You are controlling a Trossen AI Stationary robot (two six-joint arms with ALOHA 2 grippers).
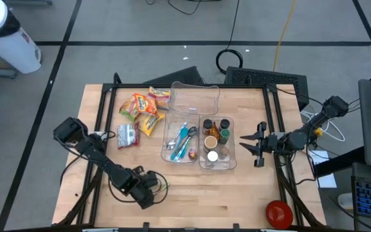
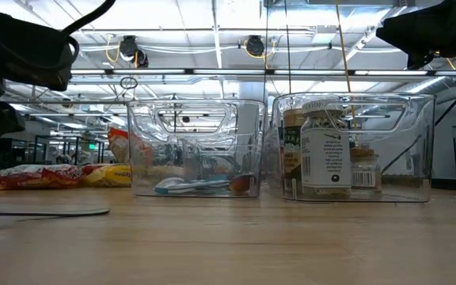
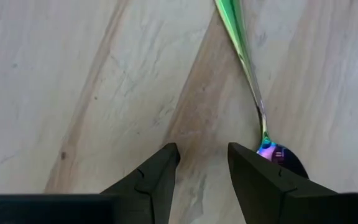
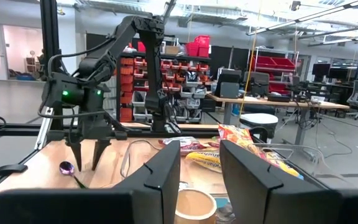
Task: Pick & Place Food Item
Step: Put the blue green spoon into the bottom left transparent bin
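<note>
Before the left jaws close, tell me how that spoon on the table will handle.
The spoon looks like thin, glossy metal, so probably stiff, light and slippery. It lies flat on the table, which likely leaves little to grip. Its rounded bowl may rock or pivot if the left gripper nudges it.

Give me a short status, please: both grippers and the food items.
Left gripper open, low over bare table beside a spoon. Right gripper open, empty, by the jar bin. Snack packets untouched, nothing blocking them.
</note>
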